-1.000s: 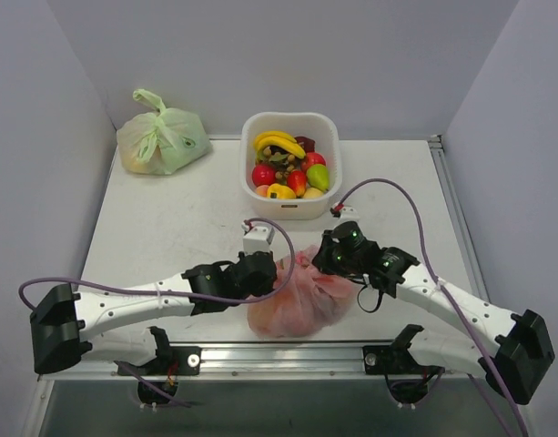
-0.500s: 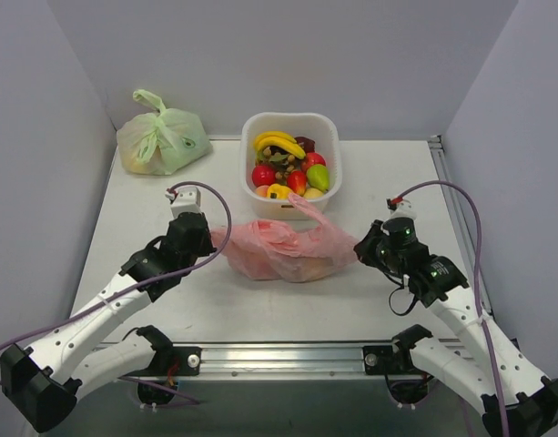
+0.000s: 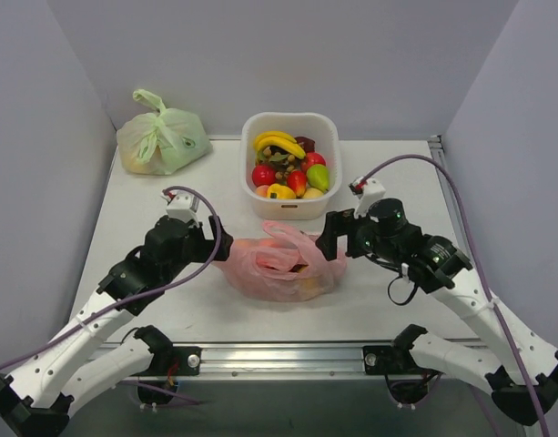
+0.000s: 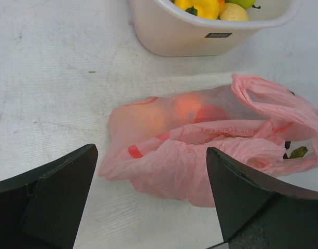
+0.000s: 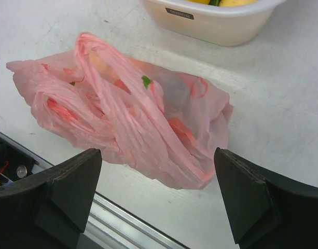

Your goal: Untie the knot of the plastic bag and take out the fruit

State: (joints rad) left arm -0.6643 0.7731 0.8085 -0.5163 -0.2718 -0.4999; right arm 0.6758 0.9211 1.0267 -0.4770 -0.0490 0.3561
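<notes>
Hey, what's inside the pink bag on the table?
Through the pink plastic bag, blurry orange-red fruit and a green leaf show. The crumpled folds cover the rest, so kinds and count cannot be told.

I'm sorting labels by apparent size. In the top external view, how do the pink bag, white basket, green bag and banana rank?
1-2. pink plastic bag and white basket: about alike (bag wider, basket deeper), so unranked
3. green bag: slightly smaller
4. banana: clearly smallest
</notes>
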